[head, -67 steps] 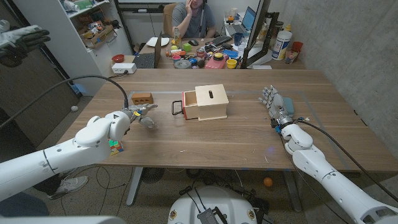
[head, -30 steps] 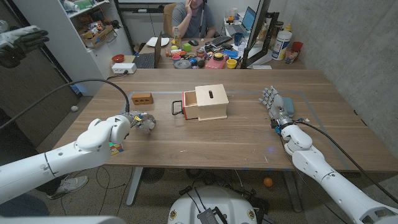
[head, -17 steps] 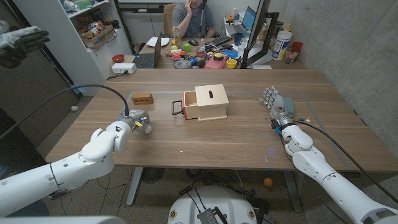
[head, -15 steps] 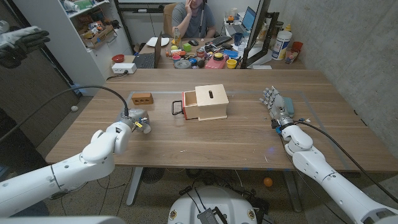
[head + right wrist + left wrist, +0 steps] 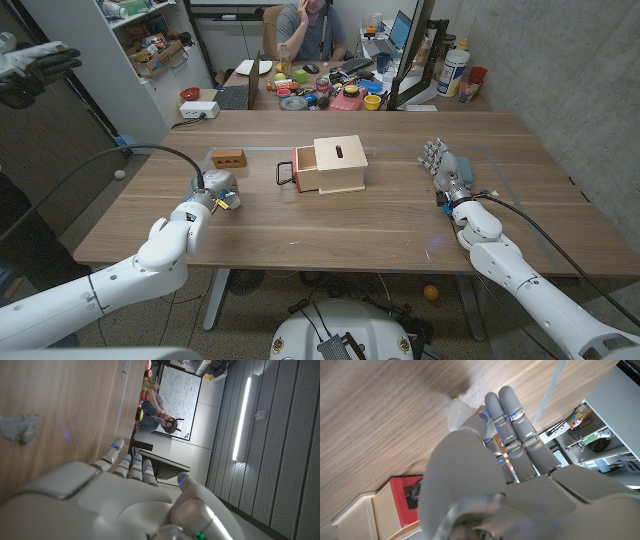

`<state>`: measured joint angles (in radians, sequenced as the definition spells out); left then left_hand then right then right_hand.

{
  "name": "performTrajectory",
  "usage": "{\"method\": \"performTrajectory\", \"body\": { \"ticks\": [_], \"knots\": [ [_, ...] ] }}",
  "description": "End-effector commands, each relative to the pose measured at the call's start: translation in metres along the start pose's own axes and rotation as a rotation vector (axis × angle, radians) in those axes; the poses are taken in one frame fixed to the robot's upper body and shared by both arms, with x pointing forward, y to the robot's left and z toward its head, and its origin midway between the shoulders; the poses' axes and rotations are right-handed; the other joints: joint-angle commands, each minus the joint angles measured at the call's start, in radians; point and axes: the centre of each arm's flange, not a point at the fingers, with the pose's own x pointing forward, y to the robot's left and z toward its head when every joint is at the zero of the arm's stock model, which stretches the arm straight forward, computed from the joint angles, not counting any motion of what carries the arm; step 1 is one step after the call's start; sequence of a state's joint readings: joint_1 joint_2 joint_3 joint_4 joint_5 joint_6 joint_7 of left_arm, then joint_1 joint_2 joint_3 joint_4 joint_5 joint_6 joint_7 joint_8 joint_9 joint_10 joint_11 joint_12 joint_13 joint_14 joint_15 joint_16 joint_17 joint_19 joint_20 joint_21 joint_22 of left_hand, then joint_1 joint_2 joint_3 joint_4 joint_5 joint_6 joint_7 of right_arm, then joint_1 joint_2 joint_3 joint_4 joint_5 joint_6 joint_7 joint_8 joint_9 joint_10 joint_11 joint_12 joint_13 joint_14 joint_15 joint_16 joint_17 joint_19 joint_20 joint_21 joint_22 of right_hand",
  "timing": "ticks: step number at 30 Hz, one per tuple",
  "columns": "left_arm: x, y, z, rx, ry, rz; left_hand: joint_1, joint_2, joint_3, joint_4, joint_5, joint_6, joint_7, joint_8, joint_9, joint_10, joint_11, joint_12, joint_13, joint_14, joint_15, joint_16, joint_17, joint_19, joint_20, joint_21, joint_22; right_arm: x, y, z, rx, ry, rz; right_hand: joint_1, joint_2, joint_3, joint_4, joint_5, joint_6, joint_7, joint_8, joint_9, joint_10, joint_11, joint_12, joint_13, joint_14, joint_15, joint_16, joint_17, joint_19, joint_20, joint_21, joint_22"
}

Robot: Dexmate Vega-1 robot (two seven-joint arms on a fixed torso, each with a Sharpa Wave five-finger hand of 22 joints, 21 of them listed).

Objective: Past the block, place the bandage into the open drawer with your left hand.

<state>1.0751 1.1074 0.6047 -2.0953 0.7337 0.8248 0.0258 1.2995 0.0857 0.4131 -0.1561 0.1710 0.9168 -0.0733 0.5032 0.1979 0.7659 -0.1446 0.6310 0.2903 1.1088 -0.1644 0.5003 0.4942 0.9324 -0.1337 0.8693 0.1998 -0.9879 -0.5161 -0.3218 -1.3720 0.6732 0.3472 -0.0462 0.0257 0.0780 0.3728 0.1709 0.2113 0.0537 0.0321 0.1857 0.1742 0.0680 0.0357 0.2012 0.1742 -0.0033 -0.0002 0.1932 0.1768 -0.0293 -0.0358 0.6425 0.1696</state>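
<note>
Left hand (image 5: 218, 190): my fingers (image 5: 512, 425) curled around the bandage (image 5: 458, 412), a pale roll held low over the worktop (image 5: 350, 220), near the block (image 5: 229, 157). Block: brown, beyond my left hand, well left of the drawer box. Drawer (image 5: 305, 166): pulled open from the wooden box (image 5: 340, 165), red front, black handle. Right hand (image 5: 445, 167): fingers apart, holding nothing, at the worktop's right side.

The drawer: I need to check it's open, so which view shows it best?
Head view: the red drawer stands pulled out from the wooden box, handle clear. The left wrist view catches only its red front behind the left robot hand.
</note>
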Motion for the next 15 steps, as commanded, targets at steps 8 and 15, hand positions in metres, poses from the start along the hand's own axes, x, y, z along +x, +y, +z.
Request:
{"method": "performTrajectory", "body": {
  "ticks": [8,15],
  "knots": [
    [-0.005,0.030,-0.005,-0.042,0.009,0.121,0.007,0.002,0.002,0.006,0.003,0.076,0.053,-0.004,0.003,0.122,-0.012,0.009,0.058,0.052,-0.066,-0.003,0.007,0.008,-0.069,0.013,-0.003,0.003,-0.001,-0.001,0.001,0.003,-0.004,0.002,0.073,0.000,-0.004,0.003,0.004,0.001,0.002,0.005,0.008,0.004,0.005,0.004,0.008,0.002,-0.004,0.001,0.008,-0.026,-0.007,0.005],
    [-0.007,0.042,-0.006,-0.052,0.017,0.161,0.008,0.000,0.003,0.006,0.003,0.078,0.054,-0.007,0.004,0.128,-0.016,0.008,0.058,0.057,-0.066,-0.006,0.008,0.008,-0.069,0.018,-0.005,0.004,-0.001,-0.002,-0.001,0.005,-0.005,0.003,0.074,0.000,-0.004,0.003,0.004,0.001,0.002,0.005,0.006,0.004,0.004,0.004,0.008,0.002,-0.005,0.001,0.009,-0.026,-0.009,0.005]
  ]
}}
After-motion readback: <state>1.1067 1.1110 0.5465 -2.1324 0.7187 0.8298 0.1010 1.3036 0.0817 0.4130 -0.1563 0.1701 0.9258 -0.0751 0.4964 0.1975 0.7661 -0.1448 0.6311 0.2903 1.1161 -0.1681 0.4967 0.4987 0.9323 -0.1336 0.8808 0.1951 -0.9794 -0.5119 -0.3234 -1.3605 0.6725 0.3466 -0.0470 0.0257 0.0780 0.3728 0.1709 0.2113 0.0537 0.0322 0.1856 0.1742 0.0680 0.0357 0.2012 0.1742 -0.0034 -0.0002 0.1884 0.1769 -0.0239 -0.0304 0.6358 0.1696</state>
